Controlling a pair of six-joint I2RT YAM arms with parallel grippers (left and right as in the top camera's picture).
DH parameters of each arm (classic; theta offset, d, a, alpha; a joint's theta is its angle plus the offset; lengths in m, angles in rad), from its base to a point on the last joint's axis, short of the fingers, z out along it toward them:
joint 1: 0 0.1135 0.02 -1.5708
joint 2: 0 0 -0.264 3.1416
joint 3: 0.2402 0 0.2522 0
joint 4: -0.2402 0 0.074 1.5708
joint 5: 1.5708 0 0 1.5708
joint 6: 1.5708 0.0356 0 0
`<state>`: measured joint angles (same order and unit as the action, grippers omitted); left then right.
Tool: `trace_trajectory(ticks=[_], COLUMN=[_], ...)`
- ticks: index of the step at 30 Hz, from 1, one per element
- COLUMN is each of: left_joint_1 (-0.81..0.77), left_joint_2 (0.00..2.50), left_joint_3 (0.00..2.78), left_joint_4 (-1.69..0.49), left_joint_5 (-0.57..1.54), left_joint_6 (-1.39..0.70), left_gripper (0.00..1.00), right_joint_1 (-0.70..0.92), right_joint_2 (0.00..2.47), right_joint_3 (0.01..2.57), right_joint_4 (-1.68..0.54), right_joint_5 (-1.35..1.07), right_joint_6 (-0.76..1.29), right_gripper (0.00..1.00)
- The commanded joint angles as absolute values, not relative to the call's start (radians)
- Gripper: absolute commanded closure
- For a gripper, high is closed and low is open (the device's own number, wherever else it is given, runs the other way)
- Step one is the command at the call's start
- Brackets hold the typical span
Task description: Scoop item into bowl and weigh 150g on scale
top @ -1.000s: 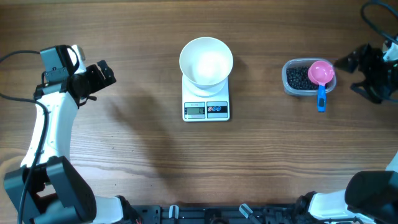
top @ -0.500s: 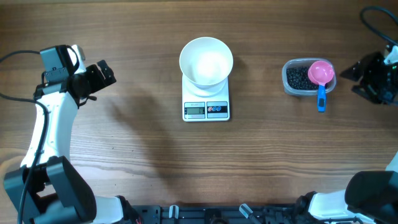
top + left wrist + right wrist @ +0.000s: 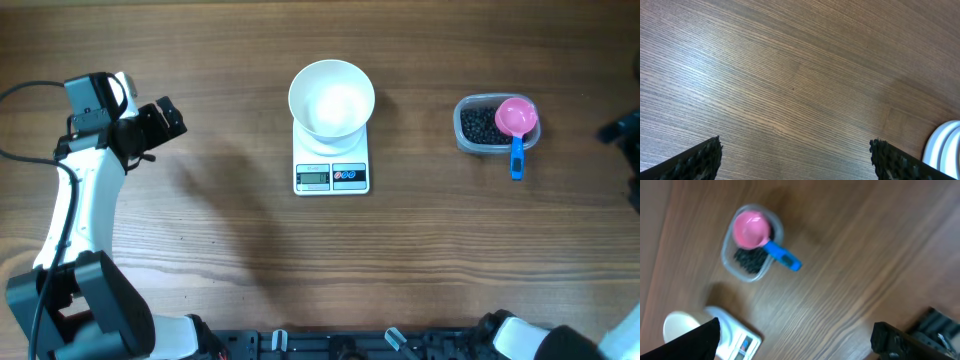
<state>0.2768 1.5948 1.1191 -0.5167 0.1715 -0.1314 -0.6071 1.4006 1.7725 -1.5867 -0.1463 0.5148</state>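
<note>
The beans (image 3: 478,124) lie in the tub (image 3: 461,128), with the scoop (image 3: 517,117) resting on top for an easy pick, ahead of the right gripper (image 3: 795,337), which gapes wide and empty. Beyond, the empty bowl (image 3: 331,98) sits on the scale (image 3: 331,176), ready for weighing. The left gripper (image 3: 795,160), also wide, hangs far off.

Bowl (image 3: 331,98): round, white, plain-sided, upright, with nothing in it (the inside shows bare white). It sits on the back of the scale, its rim overhanging the far edge.
Scale (image 3: 331,175): a small white rectangle lying flat at mid-counter (image 3: 230,230). The grey display and two round buttons on its front strip are uncovered; the reading is too small to tell.
Beads (image 3: 480,124): tiny, round and black, heaped loose in a clear tub (image 3: 459,125) well right of the scale. A pink scoop (image 3: 516,117) covers their right side.
</note>
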Motion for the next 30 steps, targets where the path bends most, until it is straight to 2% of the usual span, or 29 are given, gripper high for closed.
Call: trace_trajectory(ticks=[1,4,9,18,25,30], left_joint_1=[0.278,0.278,0.278,0.278,0.278,0.278], left_joint_2=[1.571,1.571,1.571,1.571,1.571,1.571], left_joint_3=[1.120,1.120,1.120,1.120,1.120,1.120], left_joint_4=[-0.516,-0.516,-0.516,-0.516,-0.516,-0.516], left_joint_5=[0.162,0.162,0.162,0.162,0.162,0.162], left_joint_6=[-0.109,-0.109,-0.109,-0.109,-0.109,-0.109], left_gripper=[0.00,0.00,0.00,0.00,0.00,0.00], right_joint_1=[-0.708,-0.778,-0.747,-0.710,-0.688,-0.663], right_joint_2=[1.377,1.354,1.320,1.320,1.320,1.320], right_joint_3=[1.767,1.696,1.449,1.184,1.075,0.983], right_joint_4=[-1.593,-1.521,-1.298,-1.164,-1.104,-0.995], right_joint_5=[-0.120,-0.200,-0.349,-0.421,-0.459,-0.630], right_joint_6=[0.557,0.627,0.740,0.689,0.670,0.568], right_gripper=[0.00,0.00,0.00,0.00,0.00,0.00])
